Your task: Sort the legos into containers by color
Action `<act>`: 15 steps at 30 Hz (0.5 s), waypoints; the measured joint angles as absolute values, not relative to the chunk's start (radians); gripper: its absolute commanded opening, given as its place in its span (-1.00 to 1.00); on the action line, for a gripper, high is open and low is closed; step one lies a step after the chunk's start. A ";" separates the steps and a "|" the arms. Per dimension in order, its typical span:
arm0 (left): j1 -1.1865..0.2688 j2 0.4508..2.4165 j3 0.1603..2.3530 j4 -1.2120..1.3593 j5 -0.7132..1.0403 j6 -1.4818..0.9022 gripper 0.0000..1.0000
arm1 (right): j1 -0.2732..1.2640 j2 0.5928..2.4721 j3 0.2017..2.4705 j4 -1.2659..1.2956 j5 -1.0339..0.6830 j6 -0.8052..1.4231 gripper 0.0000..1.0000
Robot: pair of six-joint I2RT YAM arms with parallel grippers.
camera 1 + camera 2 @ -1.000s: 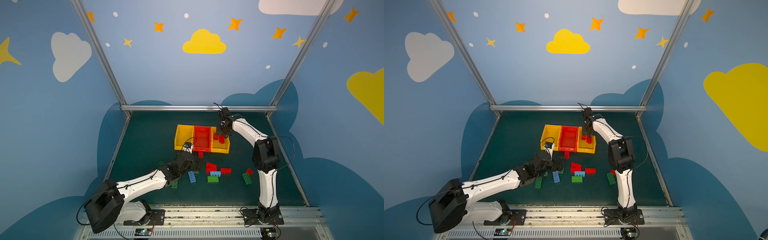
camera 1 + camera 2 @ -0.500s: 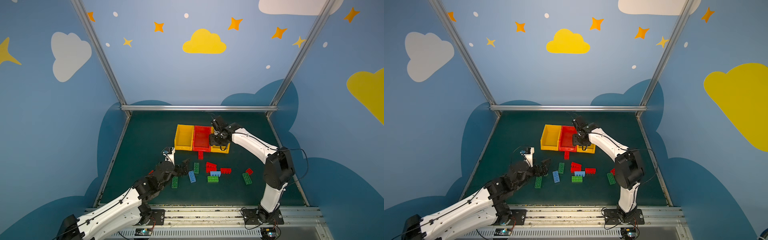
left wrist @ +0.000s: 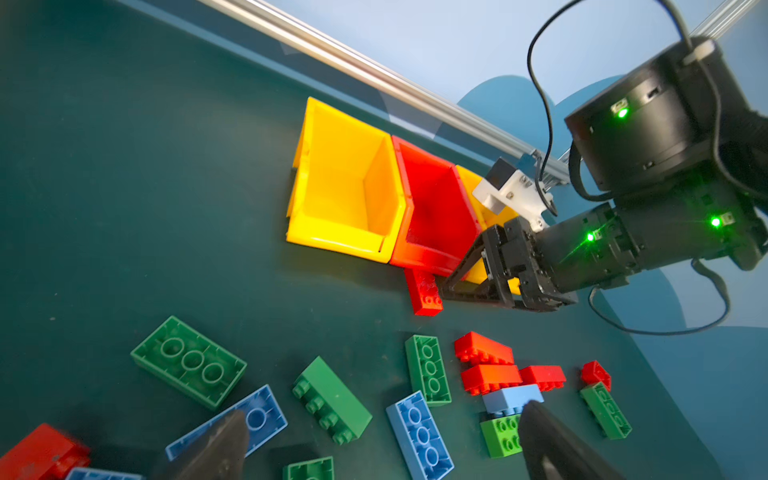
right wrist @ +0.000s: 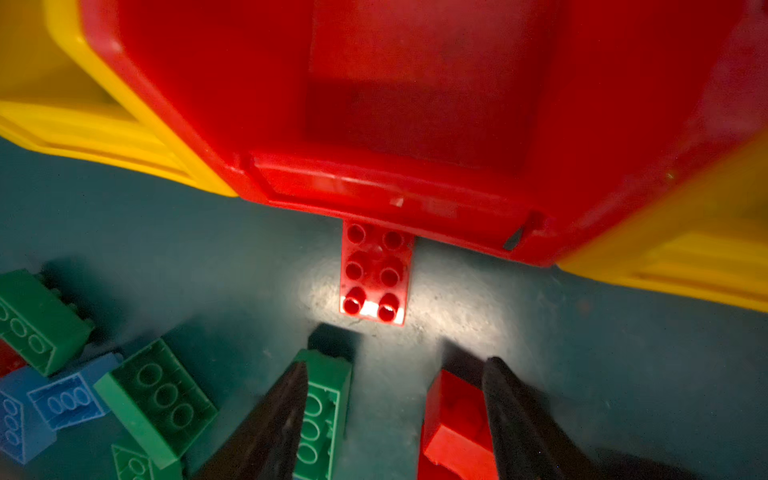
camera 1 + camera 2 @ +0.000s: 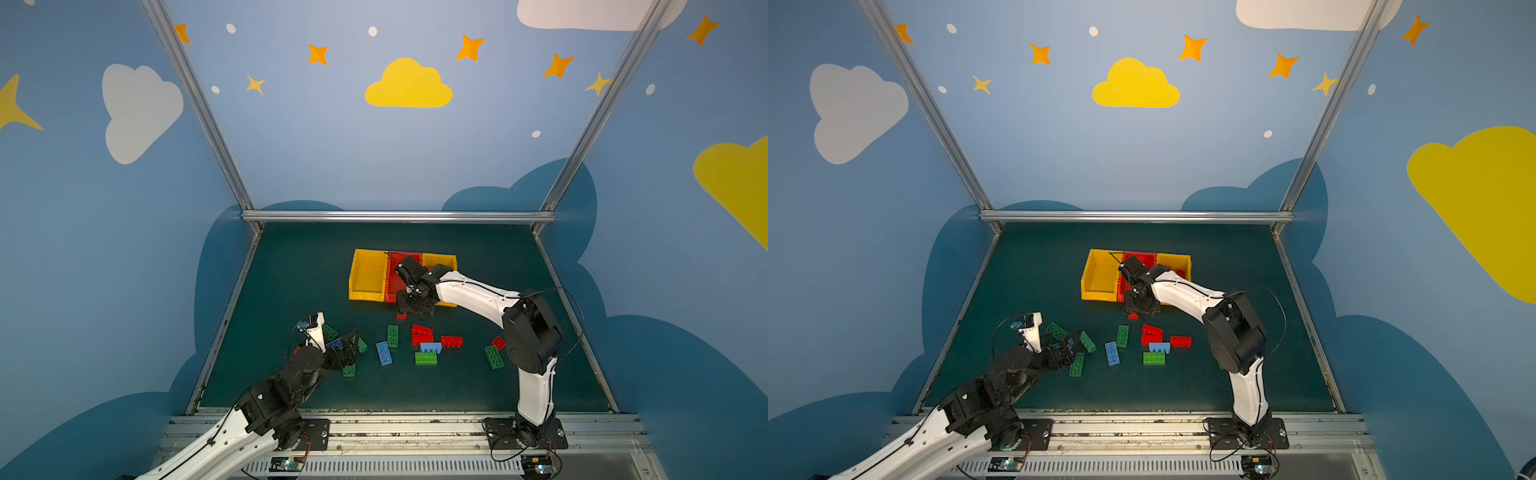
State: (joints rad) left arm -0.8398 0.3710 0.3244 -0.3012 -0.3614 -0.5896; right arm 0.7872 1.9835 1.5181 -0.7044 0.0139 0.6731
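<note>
Most of the job is ahead of you. Across the desk point(image 5: 291, 270) the legos point(image 5: 426, 358) lie loose in red, green and blue, spread in front of the containers point(image 5: 365, 296). Of those three joined bins, the left yellow bin point(image 3: 336, 246) and the red bin point(image 3: 424, 253) look empty. The right yellow bin point(image 5: 440, 259) is largely covered by your right arm, so you cannot tell what it holds.

Your right pincer point(image 4: 397, 363) hangs low at the red bin's front. Its fingers are partly apart with nothing between them, and it is aimed at a red brick point(image 4: 376, 274) butted against the bin's front lip. Your left pincer point(image 3: 384, 411) is spread wide and empty, poised over a blue brick point(image 3: 262, 411) in the left cluster. In both top views a few bricks there sit half hidden behind that arm.
</note>
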 measured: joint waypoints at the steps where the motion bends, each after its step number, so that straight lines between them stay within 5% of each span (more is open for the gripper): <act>1: -0.840 0.371 0.323 -0.304 -0.362 -0.592 1.00 | 0.787 1.999 1.528 -0.703 0.012 0.677 0.31; 9: -0.840 0.380 0.319 -0.305 -0.375 -0.596 1.00 | 0.789 2.122 1.602 -0.701 0.015 0.682 0.21; 15: -0.840 0.381 0.306 -0.303 -0.378 -0.596 1.00 | 0.789 2.160 1.652 -0.720 0.034 0.679 -0.45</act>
